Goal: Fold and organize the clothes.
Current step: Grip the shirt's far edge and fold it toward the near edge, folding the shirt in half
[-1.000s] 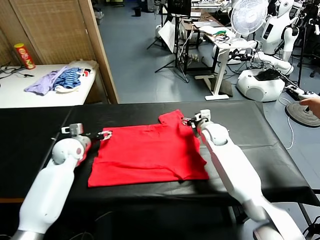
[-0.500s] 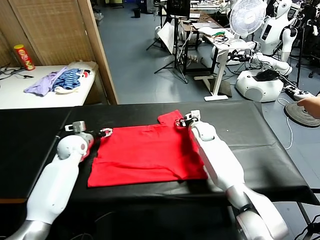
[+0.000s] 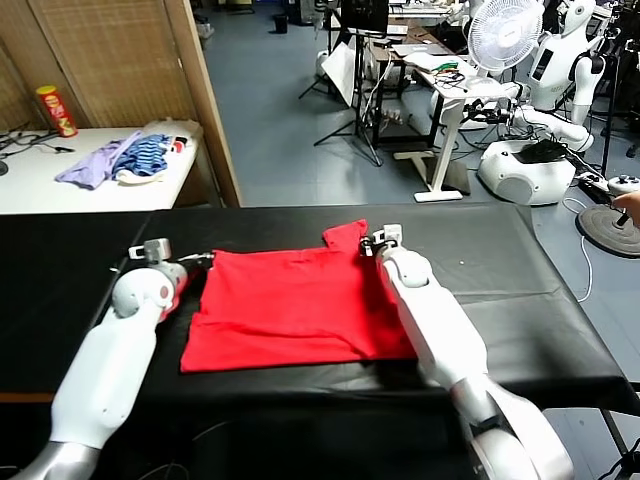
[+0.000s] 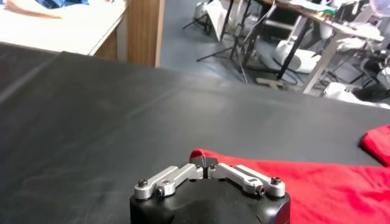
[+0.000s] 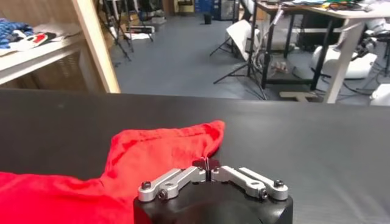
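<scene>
Lying flat on the black tabletop (image 3: 520,270), the soft, light red T-shirt (image 3: 290,305) is pinched at its far corners, left end effector (image 3: 207,259) and right end effector (image 3: 369,243) both closed on thin cloth that should lift limply.

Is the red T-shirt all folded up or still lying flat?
Mostly spread flat: the red T-shirt lies open across the black table, one sleeve sticking out at the far edge. Only its right side looks rumpled.
</scene>
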Available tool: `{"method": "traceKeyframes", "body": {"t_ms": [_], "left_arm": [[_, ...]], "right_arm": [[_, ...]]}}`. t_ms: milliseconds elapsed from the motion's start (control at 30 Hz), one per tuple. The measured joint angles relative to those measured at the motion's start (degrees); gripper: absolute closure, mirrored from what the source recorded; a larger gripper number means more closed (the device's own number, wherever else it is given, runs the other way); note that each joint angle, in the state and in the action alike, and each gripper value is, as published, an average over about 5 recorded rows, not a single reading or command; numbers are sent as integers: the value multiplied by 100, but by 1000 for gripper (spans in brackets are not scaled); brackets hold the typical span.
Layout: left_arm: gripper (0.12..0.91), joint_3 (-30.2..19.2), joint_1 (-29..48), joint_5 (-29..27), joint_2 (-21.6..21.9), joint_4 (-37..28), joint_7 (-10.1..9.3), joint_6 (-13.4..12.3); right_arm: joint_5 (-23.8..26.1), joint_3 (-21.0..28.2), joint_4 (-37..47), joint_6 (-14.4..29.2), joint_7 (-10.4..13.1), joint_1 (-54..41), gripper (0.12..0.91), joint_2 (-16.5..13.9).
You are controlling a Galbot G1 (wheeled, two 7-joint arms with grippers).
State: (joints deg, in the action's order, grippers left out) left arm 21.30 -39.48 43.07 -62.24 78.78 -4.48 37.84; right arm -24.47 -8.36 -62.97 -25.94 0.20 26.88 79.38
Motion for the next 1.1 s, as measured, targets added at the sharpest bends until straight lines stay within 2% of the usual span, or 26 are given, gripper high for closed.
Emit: {"method": "traceKeyframes", "body": {"t_ms": [200,567,767,900,1100], "left_arm": [[905,151,-236,-10,147,458,-11,-1],[905,686,-1417,82,559,2008,-156,43],[905,1074,-2139,-329,665,2585,-163,-83],[905,1304,-2639,-473,637,2915,-145,-119],[905,1561,-3452,-693,558,3424,-112,-140]], "right_arm": [[-424,-176,-1226,-245,43,541,902,-369],[-834,-580,-3029,-633,180,1712,902,-1180],[-859,-712,-3750,-949,283,2360,902,-1541],[-850,-772,-4250,-1216,440,2836,902,-1687],[-697,-790,-4783,-1556,629,3400,902,-1724]]}}
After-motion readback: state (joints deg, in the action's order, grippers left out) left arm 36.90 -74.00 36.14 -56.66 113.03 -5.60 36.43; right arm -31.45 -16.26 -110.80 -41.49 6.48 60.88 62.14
